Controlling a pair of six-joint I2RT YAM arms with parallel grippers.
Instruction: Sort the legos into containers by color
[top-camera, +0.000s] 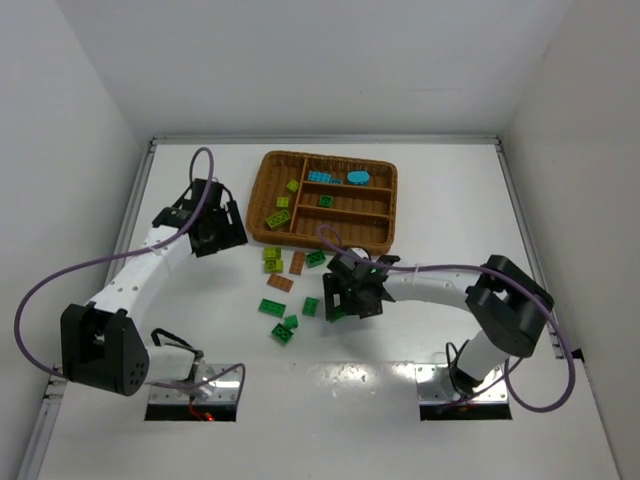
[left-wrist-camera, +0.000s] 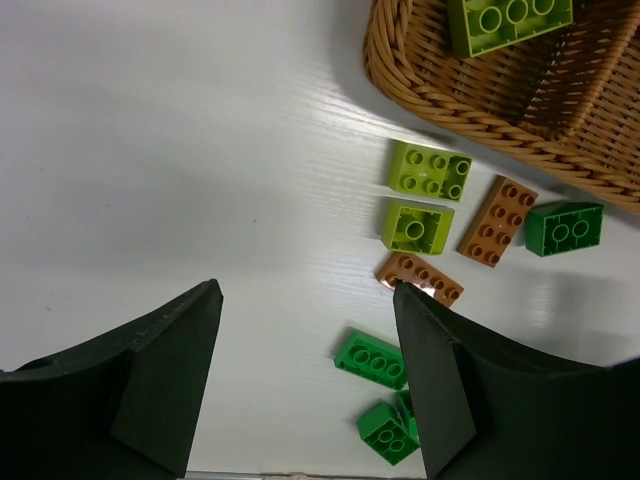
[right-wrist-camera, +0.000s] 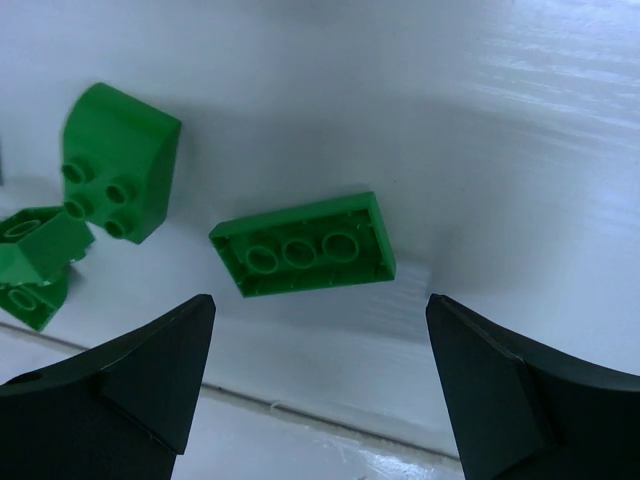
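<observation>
The wicker tray (top-camera: 383, 232) stands at the back centre; its sections hold yellow-green bricks (top-camera: 283, 203), cyan bricks (top-camera: 322, 176) and one dark green brick (top-camera: 326, 201). Loose bricks lie in front of it: yellow-green (top-camera: 272, 260), brown-orange (top-camera: 297, 262) and dark green (top-camera: 271, 307). My left gripper (top-camera: 220, 234) is open and empty, left of the tray, above bare table (left-wrist-camera: 305, 300). My right gripper (top-camera: 338, 296) is open and empty, low over the dark green bricks. A flat upside-down dark green brick (right-wrist-camera: 305, 245) lies just ahead of its jaws (right-wrist-camera: 320, 305).
The left wrist view shows the tray corner (left-wrist-camera: 440, 95), two yellow-green bricks (left-wrist-camera: 430, 170), two brown-orange bricks (left-wrist-camera: 498, 220) and dark green bricks (left-wrist-camera: 372, 358). A curved dark green brick (right-wrist-camera: 115, 165) lies left of the flat one. White walls enclose the table.
</observation>
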